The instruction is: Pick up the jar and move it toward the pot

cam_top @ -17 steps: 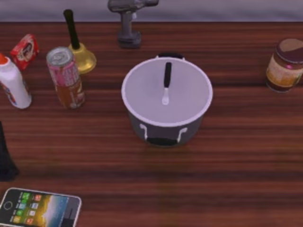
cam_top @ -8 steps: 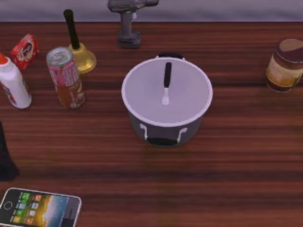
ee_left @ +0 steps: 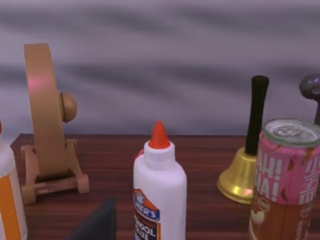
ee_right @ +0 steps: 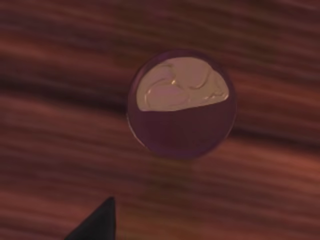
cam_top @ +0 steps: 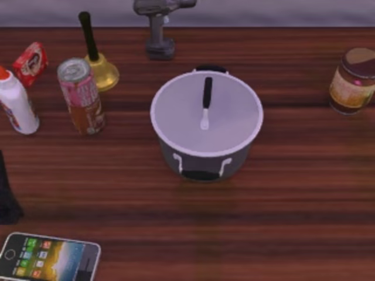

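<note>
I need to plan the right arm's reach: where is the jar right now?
In the top view the jar stands on the table's far right edge, well apart from the pot at centre; the right wrist view looks straight down on its lid.

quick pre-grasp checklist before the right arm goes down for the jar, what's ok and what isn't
1. Short glass jar with maroon lid upright on the table at the top view's right edge: ok.
2. Right wrist camera looks straight down on the jar's lid, so the arm is above it: ok.
3. Jaws open wide enough for the lid: cannot tell; only one dark tip shows.
4. Nothing crowding the jar: ok; bare wooden table around it.
5. Path to the large dark grey pot with pale lid: ok; nothing stands between them.
6. Left arm out of the way: ok; its camera faces the white glue bottle and pink can at the far left.
</note>
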Motion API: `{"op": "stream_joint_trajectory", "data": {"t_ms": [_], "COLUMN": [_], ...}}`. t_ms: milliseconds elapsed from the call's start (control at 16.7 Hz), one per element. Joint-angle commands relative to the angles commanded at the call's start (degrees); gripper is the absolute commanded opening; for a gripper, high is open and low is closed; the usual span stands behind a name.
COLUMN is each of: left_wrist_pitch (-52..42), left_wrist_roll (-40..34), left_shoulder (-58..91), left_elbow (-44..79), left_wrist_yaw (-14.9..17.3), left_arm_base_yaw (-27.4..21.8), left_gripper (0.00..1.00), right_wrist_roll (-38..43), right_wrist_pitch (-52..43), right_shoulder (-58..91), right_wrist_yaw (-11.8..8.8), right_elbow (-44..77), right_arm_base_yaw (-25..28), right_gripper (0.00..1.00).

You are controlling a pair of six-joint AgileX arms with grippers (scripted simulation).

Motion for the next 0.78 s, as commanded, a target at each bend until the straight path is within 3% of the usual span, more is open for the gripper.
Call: {"op": "stream_joint_trajectory", "data": {"t_ms": [420,780], "left_wrist_pitch": [0.0,0.0], "left_wrist_roll": [0.0,0.0], "left_shoulder": [0.0,0.0], "left_elbow": [0.0,0.0], "left_wrist_yaw": [0.0,0.0], "left_arm_base_yaw": [0.0,0.0], "left_gripper": [1.0,1.0], "right_wrist_roll": [-3.6,-4.8], "right_wrist_pitch": [-17.5,-22.9], "right_shoulder": [31.3,41.2], "right_wrist_yaw": [-0.6,-0.9], "right_elbow": [33.7,44.1], "right_arm_base_yaw": [0.8,1.0], "right_gripper": [1.0,1.0]}}
